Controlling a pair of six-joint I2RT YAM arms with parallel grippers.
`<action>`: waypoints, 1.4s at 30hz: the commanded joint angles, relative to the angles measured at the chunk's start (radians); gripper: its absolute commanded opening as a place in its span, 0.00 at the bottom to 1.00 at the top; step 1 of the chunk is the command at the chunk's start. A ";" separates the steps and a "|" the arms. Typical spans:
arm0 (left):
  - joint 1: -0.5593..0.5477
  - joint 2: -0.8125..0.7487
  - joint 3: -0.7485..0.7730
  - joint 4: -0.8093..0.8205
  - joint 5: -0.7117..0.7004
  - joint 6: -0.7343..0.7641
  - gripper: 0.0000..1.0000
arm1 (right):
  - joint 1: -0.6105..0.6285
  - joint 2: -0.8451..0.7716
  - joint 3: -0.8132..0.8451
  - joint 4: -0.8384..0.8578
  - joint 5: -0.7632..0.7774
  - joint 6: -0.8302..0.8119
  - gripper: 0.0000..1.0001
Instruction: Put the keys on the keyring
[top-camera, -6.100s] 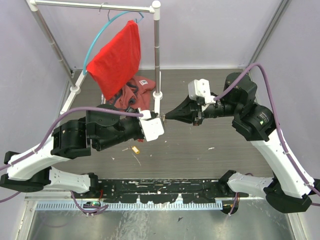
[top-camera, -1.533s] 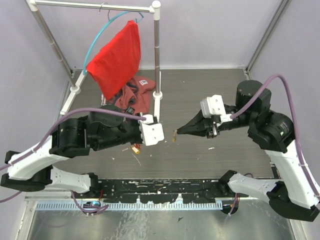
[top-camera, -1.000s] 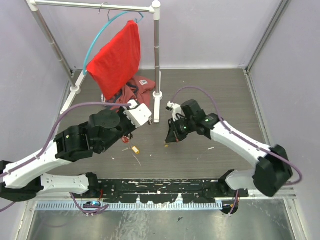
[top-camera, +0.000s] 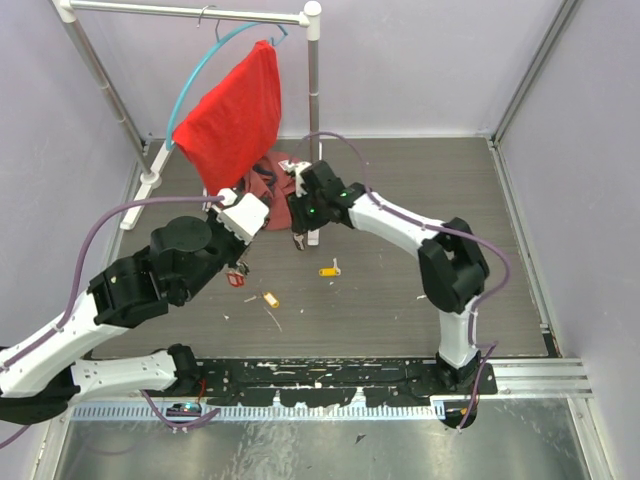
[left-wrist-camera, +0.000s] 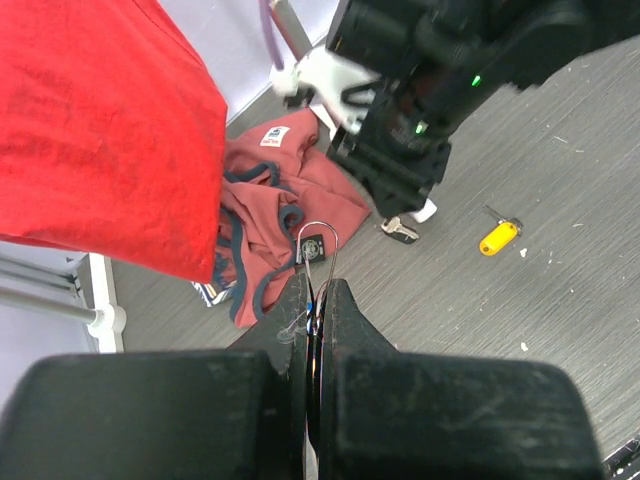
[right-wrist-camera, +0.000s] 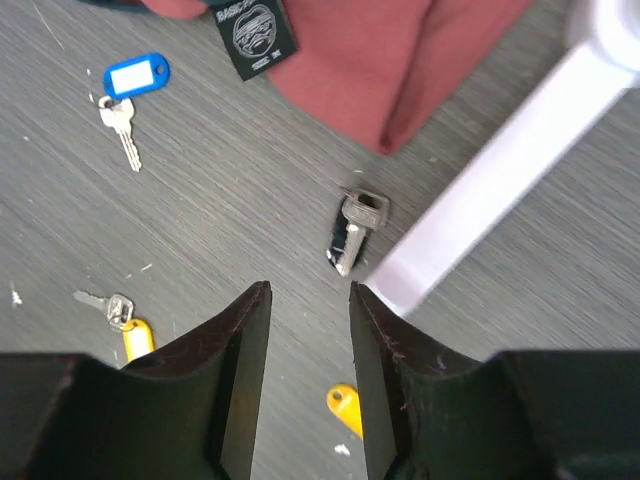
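Newly spread and empty, the right tool (right-wrist-camera: 308, 292) has swung above the black-headed silver key (right-wrist-camera: 354, 226) on the desk (right-wrist-camera: 230, 180), likely its next pickup; the left tool (left-wrist-camera: 318, 292) pinches the thin silver wire keyring (left-wrist-camera: 318, 223).

Keyring (left-wrist-camera: 318, 223) lower end lost between my left claw (left-wrist-camera: 318, 290) fingers; yellow tag (right-wrist-camera: 343, 405) half hidden behind right claw (right-wrist-camera: 308, 292) finger.

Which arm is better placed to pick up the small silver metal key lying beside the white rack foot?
Right: the right gripper hangs above that small silver metal key, jaws apart and empty. The left gripper is shut on the thin silver wire keyring, so it is not free.
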 joint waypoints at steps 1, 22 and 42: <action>0.004 -0.014 0.008 0.004 -0.007 -0.014 0.00 | 0.037 0.117 0.099 -0.012 0.029 -0.064 0.43; 0.004 -0.025 0.023 -0.033 -0.011 -0.020 0.00 | 0.042 0.279 0.226 -0.002 0.016 -0.370 0.38; 0.004 -0.015 0.022 -0.028 -0.005 -0.012 0.00 | 0.044 0.303 0.247 -0.009 0.001 -0.401 0.01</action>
